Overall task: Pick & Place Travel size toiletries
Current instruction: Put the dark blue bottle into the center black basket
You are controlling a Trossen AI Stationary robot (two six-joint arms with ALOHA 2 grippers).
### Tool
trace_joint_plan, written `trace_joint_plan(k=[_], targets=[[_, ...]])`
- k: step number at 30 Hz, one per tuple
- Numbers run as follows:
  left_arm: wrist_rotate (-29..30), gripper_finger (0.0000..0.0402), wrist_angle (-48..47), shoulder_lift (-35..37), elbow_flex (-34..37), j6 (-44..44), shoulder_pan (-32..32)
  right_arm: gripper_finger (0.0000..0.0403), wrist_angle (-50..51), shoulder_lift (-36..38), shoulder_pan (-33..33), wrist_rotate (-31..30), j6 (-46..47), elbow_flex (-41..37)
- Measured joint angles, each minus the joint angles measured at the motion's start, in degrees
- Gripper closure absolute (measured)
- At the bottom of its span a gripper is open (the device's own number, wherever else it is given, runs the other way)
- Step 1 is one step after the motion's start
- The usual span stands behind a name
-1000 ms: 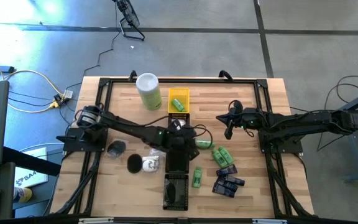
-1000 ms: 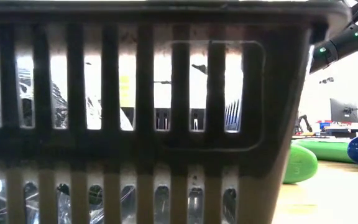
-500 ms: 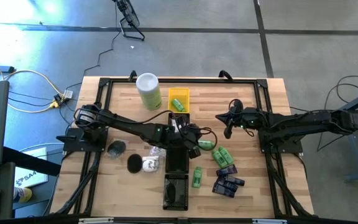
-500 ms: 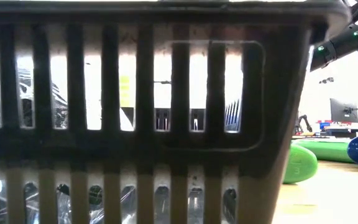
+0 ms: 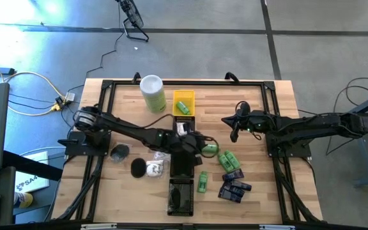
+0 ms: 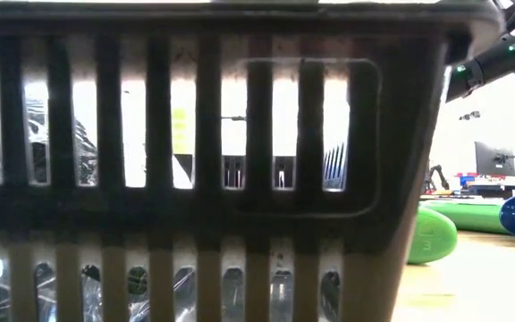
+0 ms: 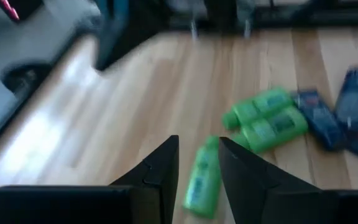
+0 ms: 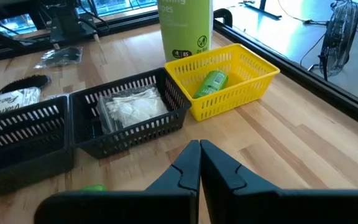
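High view is showing the left gripper (image 5: 200, 143) hanging mid-table, fingers slightly spread, empty — green bottles (image 5: 227, 160) and blue packets (image 5: 234, 187) lying just beside. Right gripper (image 5: 234, 132) is waiting — pressed together.

A tall pale-green cylindrical canister with a white lid (image 5: 153, 93) stands upright at the far side of the light wooden slatted desk (image 5: 267, 105). Just beside it sits a small yellow plastic slotted tray (image 5: 184, 103), adjoining black plastic slotted trays (image 5: 181, 195).
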State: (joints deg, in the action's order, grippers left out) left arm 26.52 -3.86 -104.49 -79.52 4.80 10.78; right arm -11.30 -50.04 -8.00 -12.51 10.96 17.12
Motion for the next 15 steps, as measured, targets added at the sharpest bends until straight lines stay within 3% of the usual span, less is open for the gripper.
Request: trace_joint_plan(k=[7, 15], targets=[[3.53, 0.0293, 9.62, 7.49, 12.62, -4.62, -0.76, 0.0401, -0.09, 0.00, 0.02, -0.77, -0.07, 0.00], [-0.63, 0.0293, 20.86, 19.07, 30.54, -5.00, -4.77, 0.0401, -0.08, 0.00, -0.01, -7.25, 3.71, 0.00]])
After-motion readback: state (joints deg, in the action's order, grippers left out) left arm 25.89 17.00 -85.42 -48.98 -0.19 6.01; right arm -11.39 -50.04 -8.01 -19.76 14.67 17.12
